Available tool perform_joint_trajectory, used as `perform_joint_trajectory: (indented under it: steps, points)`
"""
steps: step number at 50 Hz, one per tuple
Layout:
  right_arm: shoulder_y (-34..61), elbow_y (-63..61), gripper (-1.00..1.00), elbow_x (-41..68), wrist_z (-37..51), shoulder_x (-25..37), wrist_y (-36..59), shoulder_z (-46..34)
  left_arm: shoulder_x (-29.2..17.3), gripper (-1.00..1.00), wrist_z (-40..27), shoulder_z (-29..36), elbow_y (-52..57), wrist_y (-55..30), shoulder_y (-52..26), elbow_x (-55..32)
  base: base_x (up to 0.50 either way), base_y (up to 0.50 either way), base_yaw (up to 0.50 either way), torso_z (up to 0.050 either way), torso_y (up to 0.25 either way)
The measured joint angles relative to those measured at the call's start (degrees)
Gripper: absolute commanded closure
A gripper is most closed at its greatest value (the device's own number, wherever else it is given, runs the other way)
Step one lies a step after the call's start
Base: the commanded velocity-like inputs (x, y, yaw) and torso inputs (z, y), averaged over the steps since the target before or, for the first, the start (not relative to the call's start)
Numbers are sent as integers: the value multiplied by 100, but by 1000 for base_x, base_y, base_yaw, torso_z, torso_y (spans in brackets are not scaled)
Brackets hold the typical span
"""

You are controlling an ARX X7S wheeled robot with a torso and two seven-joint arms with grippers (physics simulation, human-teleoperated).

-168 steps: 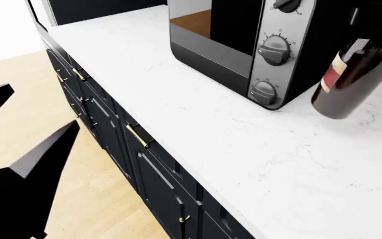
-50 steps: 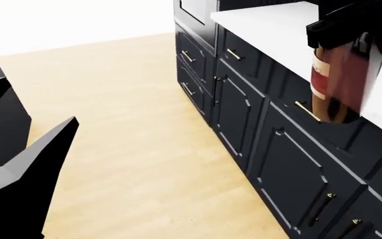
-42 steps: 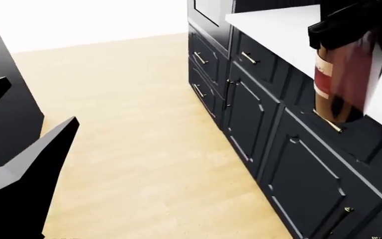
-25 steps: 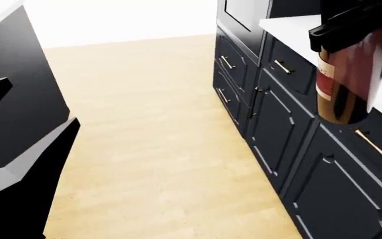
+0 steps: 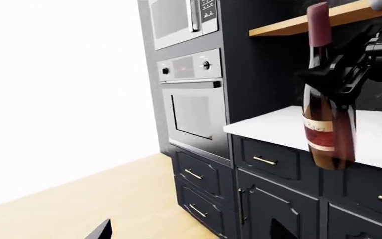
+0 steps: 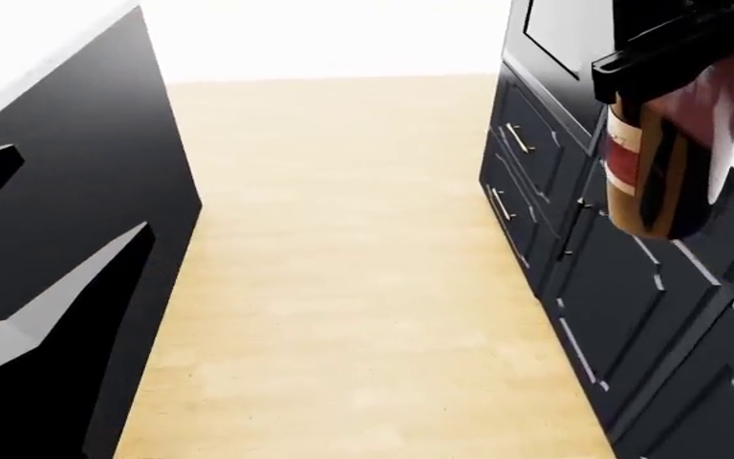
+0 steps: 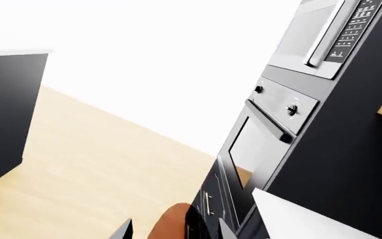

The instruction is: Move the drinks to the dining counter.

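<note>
The wine bottle (image 5: 326,127) hangs upright in the air beside the marble counter (image 5: 290,124), the right gripper (image 5: 340,74) clamped round its shoulder for carrying. The dining counter (image 6: 99,172) stands across the wood floor (image 6: 341,268). The left gripper (image 6: 35,335) looks parted and empty.

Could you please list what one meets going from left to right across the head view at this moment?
Left arm → dining counter with flat black side → wooden floor → dark cabinets → wine bottle held in the right gripper.
</note>
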Motion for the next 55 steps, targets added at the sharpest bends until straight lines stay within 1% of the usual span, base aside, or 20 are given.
perform_joint_trajectory:
  steps: [7,26,35,40,55]
  points:
    - [4,-5,100,22,-1,3,9,3,-17,-100,-3,12,4,19,-16,-10,13,259,500,1,2]
    - [-51,-36,100,127,49,61,-67,52,-19,-100,5,38,7,31,-37,-3,-494,272,0,1,2]
    - [-37,-52,100,114,80,84,-56,61,-30,-100,10,37,1,35,-51,-8,-305,372,0,0,2]
    - [-36,-33,100,171,107,69,-93,81,-37,-100,5,42,-4,40,-56,0,-47,1,0,0,2]
    - [73,-19,100,64,264,73,85,-3,-57,-100,6,60,2,65,-82,-21,-496,12,0,1,1]
